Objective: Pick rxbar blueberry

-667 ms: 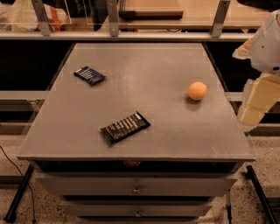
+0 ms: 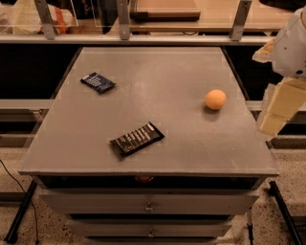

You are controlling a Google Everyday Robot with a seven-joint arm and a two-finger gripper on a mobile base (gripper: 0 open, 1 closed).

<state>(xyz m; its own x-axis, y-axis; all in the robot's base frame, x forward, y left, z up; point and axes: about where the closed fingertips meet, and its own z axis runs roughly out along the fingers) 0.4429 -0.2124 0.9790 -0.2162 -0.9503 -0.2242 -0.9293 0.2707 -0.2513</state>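
Speckled floor (image 2: 52, 225) fills the nearest corners, and a stack of grey drawers (image 2: 148, 203) stands on it, each with a small handle at its middle. Their top is the grey surface (image 2: 167, 72), which carries three things, all well apart from one another.

Nearest the front edge, a little left of the middle, lies a long black wrapper (image 2: 137, 138) with pale print. It lies flat and is turned at a slant, its right end farther back than its left.

Farther back, toward the right edge, sits a small orange ball (image 2: 215, 99), with its shadow just beneath it.

Off the right edge, level with the ball, hangs the gripper (image 2: 277, 112). It is a pale cream block that slants downward below the white arm (image 2: 291, 43). It is beside the surface, not over it, and touches nothing that lies there. Whether it is released or clenched cannot be told from this view; nothing is seen in it.

The rxbar blueberry (image 2: 97, 82) lies flat in the far left part of the surface, near the left edge. It is a short dark navy bar with pale lines of print, set at a slant. It is well apart from the gripper, with the whole width of the surface between them.

Beyond the far edge run metal posts (image 2: 123, 19) and a rail, with a wooden board (image 2: 165, 8) behind them.
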